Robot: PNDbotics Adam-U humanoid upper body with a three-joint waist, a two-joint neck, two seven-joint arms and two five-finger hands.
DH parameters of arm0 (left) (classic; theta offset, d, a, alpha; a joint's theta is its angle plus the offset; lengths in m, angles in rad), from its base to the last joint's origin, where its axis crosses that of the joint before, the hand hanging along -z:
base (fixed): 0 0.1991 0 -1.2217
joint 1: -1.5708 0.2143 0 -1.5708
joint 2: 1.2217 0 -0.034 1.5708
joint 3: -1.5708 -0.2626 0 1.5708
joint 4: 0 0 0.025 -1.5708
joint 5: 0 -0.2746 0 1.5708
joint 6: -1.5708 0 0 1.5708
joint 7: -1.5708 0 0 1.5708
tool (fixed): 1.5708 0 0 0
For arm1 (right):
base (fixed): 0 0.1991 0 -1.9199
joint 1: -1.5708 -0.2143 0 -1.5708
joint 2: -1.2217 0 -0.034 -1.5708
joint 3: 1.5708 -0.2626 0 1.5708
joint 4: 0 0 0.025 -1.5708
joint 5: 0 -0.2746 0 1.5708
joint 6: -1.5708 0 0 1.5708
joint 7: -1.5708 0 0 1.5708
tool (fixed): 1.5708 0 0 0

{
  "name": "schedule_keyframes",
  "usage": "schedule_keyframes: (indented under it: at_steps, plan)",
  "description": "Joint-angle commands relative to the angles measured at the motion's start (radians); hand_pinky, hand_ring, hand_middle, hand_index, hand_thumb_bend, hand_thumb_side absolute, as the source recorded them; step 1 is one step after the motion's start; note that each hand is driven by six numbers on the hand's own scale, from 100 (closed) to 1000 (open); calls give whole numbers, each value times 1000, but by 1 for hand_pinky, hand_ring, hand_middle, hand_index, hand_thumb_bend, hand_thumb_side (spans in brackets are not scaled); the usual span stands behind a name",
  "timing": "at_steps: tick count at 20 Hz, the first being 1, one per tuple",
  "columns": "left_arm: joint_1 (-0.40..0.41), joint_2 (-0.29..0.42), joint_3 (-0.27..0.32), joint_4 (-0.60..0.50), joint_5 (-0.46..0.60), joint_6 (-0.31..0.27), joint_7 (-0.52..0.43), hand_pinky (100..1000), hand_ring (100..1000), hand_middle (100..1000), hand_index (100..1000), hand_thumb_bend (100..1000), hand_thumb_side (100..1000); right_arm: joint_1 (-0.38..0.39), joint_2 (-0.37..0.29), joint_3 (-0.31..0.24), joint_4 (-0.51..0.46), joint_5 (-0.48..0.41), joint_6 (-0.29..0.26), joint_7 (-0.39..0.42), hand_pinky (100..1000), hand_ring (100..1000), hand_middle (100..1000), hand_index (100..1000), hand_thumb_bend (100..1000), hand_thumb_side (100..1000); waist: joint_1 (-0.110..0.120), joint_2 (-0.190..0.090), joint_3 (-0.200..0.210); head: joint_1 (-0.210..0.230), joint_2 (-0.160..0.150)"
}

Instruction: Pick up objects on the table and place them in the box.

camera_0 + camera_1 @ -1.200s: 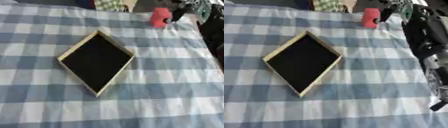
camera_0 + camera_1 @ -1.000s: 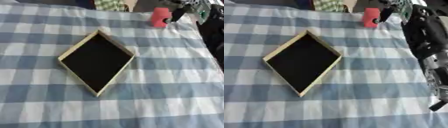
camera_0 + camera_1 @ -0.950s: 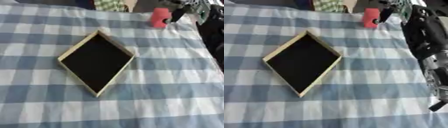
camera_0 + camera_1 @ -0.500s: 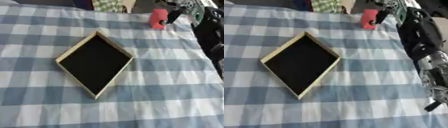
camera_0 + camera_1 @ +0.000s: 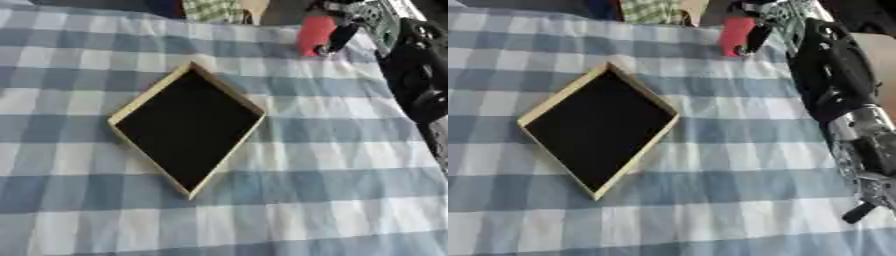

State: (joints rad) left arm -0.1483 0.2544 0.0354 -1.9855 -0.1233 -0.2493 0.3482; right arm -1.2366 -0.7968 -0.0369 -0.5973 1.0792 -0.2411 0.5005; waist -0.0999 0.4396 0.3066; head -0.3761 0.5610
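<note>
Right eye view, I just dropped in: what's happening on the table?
The robot's right hand is stretched to the far edge of the checked tablecloth, its fingers open beside a red object. The object still rests on the cloth. The wooden box with a black inside sits near the middle, turned like a diamond, with nothing in it. The left hand is not in view.

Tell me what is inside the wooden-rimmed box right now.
The shallow wooden-rimmed box shows only its bare black floor; nothing lies in it. The red cylindrical object is at the table's far edge, with the right hand open beside it.
</note>
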Motion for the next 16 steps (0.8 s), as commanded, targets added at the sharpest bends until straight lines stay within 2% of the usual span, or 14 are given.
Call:
schedule_keyframes:
  at_steps: [1, 6, 10, 13, 16]
  plan:
    - [-9, 14, 0, -14, -6, 1, -2, 693, 626, 577, 636, 100, 762, -20, -28, -12, -2, 15, 11, -6, 1000, 1000, 986, 1000, 337, 100, 2, -17, 0, -4, -14]
    - [-11, 13, -1, -14, -7, 1, -3, 694, 626, 577, 635, 100, 763, -24, -22, -19, 3, 17, 27, -23, 1000, 1000, 978, 1000, 334, 100, 2, -9, 4, -5, -21]
    - [-12, 10, -2, -14, -8, 3, -4, 694, 626, 576, 635, 100, 765, -24, -20, -23, 10, 21, 42, -33, 989, 982, 914, 980, 321, 100, -1, -4, 5, -6, -22]
    - [-14, 10, -2, -14, -9, 3, -4, 694, 626, 576, 634, 100, 763, -23, -19, -24, 11, 27, 54, -49, 935, 860, 810, 920, 285, 100, -2, -2, 6, -6, -22]
    - [-13, 10, -3, -14, -10, 3, -5, 694, 625, 576, 633, 100, 764, -23, -16, -27, 11, 27, 64, -74, 859, 735, 680, 810, 190, 100, -2, 0, 7, -6, -22]
